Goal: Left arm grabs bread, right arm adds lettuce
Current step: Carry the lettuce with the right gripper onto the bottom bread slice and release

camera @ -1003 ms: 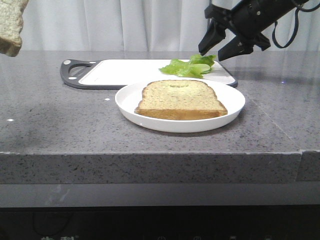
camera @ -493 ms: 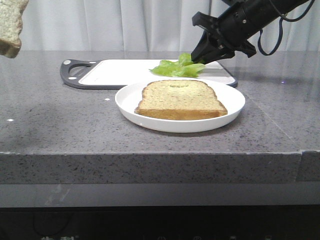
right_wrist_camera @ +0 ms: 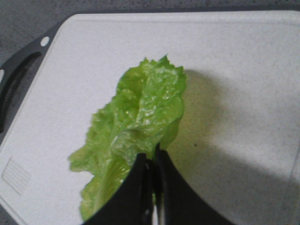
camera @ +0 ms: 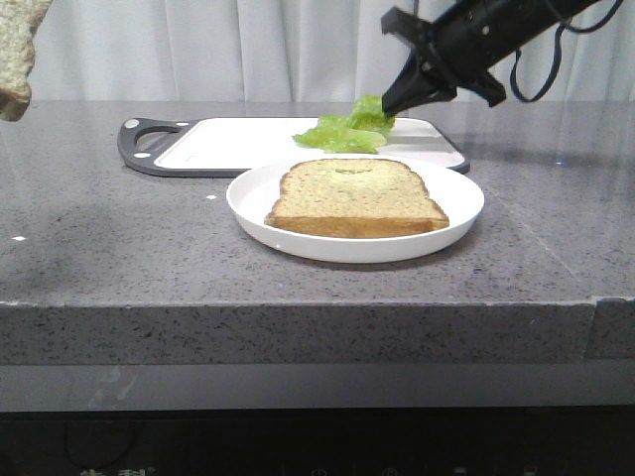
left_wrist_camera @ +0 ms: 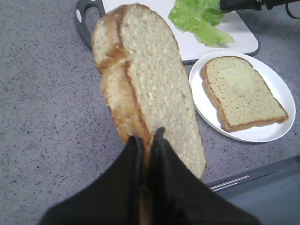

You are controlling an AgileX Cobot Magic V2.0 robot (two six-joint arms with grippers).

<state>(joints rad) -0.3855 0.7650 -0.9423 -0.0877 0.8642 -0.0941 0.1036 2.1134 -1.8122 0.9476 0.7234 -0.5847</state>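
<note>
My left gripper is shut on the bread, a thick toasted slice held on edge high above the counter; only its corner shows at the top left of the front view. My right gripper is shut on the right end of the lettuce over the cutting board. In the right wrist view the closed fingertips pinch the leaf, which hangs down to the board. The lettuce also shows in the left wrist view.
A white plate sits in front of the cutting board and carries a second, thinner bread slice, lying flat. The grey counter's front edge runs just in front of the plate. The board's dark handle is at the left.
My right gripper went from open above the lettuce to shut on it, and has drawn its end up and to the left. The left arm holds the bread nearly still.
</note>
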